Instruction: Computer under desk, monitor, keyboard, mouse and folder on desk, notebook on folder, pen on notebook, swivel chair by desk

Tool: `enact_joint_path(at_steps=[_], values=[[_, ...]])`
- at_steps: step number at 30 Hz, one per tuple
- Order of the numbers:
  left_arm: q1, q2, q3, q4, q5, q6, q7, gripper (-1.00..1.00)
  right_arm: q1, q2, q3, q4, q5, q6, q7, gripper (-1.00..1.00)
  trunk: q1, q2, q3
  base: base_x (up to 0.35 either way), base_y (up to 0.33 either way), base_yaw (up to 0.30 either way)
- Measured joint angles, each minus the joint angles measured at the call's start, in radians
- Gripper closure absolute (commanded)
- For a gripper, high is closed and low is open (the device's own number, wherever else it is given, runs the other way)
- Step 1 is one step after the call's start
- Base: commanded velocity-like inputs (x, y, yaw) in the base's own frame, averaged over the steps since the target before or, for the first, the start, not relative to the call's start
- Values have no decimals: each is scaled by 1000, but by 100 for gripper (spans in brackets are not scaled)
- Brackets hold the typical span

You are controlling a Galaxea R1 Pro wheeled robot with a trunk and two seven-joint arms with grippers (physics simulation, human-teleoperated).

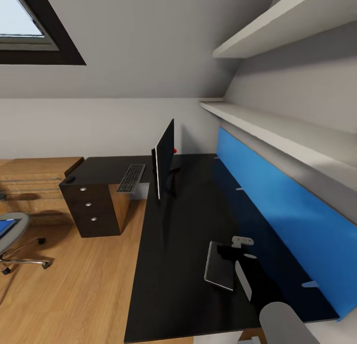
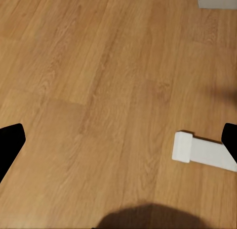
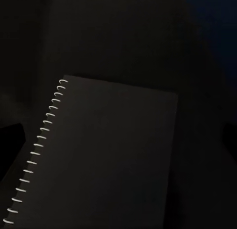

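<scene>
The greyish spiral-bound notebook (image 1: pixel 218 271) (image 3: pixel 108 155) lies flat on the glossy black desk (image 1: pixel 178 264), close to the blue back panel. My right gripper (image 1: pixel 230 255) (image 3: pixel 118 135) hovers just above it, open, with the dark fingertips (image 3: pixel 11 136) wide apart. Further along the desk the monitor (image 1: pixel 164 158) stands edge-on, with the keyboard (image 1: pixel 131 178) beside it and the small black mouse (image 1: pixel 70 179) at the far corner over the drawers. The swivel chair (image 1: pixel 15 235) stands on the floor at left, and the blue folder (image 1: pixel 6 227) lies on its seat. My left gripper (image 2: pixel 118 145) is open above the wooden floor.
Two white wall shelves (image 1: pixel 277 131) jut out above the blue panel (image 1: pixel 282 210). The black drawer unit (image 1: pixel 91 207) stands under the desk's far wing, with low wooden shelving (image 1: pixel 29 178) beyond it. A white foot of the desk's frame rests on the floor under my left gripper.
</scene>
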Motion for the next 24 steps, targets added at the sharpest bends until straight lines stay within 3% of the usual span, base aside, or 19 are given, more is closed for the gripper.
enact_joint_path(at_steps=[24], values=[[0, 1, 0, -2, 0, 1, 3, -100, 0, 0, 0, 4, 0, -1, 0, -100, 92, -168, -75, 0, 0, 0]])
